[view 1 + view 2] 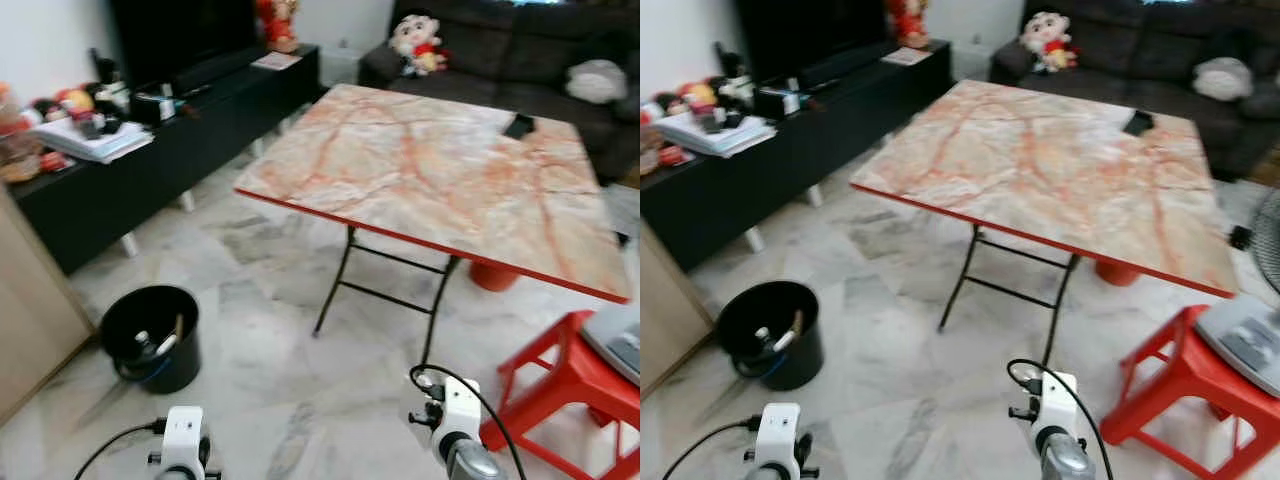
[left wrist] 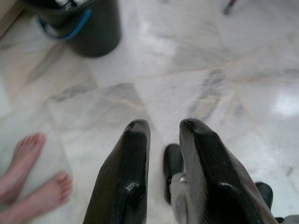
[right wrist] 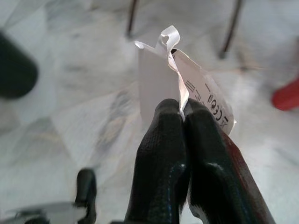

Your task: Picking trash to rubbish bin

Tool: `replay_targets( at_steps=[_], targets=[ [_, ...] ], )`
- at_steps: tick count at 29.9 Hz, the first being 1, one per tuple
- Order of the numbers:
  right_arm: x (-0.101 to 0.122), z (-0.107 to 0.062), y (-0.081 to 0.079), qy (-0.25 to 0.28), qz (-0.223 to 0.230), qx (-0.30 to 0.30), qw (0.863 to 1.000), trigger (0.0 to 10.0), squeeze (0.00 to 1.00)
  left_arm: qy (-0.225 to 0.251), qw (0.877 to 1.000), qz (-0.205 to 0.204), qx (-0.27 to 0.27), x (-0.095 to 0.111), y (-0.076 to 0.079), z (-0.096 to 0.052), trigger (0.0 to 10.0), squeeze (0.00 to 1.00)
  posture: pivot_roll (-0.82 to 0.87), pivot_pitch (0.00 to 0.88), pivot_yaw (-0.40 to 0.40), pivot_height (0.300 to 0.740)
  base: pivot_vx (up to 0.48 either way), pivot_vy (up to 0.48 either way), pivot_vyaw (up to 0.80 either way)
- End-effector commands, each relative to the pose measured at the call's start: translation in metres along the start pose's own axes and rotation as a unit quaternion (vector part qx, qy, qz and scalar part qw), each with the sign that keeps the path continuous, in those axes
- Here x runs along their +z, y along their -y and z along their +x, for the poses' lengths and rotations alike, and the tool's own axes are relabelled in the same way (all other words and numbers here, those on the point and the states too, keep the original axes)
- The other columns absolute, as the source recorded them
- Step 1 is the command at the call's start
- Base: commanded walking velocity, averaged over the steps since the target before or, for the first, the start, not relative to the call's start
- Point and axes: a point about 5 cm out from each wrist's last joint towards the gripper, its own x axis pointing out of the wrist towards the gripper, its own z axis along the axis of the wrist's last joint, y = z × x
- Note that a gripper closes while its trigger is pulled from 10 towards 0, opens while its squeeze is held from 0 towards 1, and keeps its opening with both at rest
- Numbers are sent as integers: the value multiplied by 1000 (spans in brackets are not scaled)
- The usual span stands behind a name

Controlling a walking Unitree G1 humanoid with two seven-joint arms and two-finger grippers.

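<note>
Your right gripper [image 3: 183, 109] has its 2 fingers pinched tight on a crumpled white paper slip [image 3: 180, 79], held above the marble floor [image 1: 300, 370]. Your left gripper [image 2: 163, 133] sits slightly parted, holding nothing, with a person's bare feet [image 2: 32, 179] near it. You have the black bin [image 1: 152, 337] at near left, left of the folding table [image 1: 440, 170]; a red stool [image 1: 560, 385] stands right.

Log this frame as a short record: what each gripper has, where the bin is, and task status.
right gripper: fingers shut on a crumpled paper slip, held above the floor
left gripper: fingers slightly apart, holding nothing
rubbish bin: black, on the floor to the robot's left, some trash already inside
folding table: ahead
status: paper slip not yet binned
</note>
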Motion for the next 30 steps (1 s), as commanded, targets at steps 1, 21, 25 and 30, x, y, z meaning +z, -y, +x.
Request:
replay_targets(
  at_steps=[1, 21, 25, 30],
  targets=[
    [-12, -3, 6, -27, -18, -13, 999, 10000, 0, -11, 1000, -3, 2, -5, 3, -1, 10000, 0, 17, 0, -55, 740, 0, 0, 800],
    [-17, -4, 3, -39, -23, -11, 999, 10000, 0, -37, 999, 3, 5, -19, 3, -5, 10000, 0, 20, 0, -59, 740, 0, 0, 800],
    [-17, -4, 2, -39, -23, -10, 999, 10000, 0, -37, 999, 4, 5, -19, 4, -5, 10000, 0, 16, 0, -60, 740, 0, 0, 800],
    [-16, -4, 1, -36, -14, -6, 999, 10000, 0, -45, 999, 17, 13, -22, 2, -6, 10000, 0, 13, 0, -58, 740, 70, 0, 431]
  ],
)
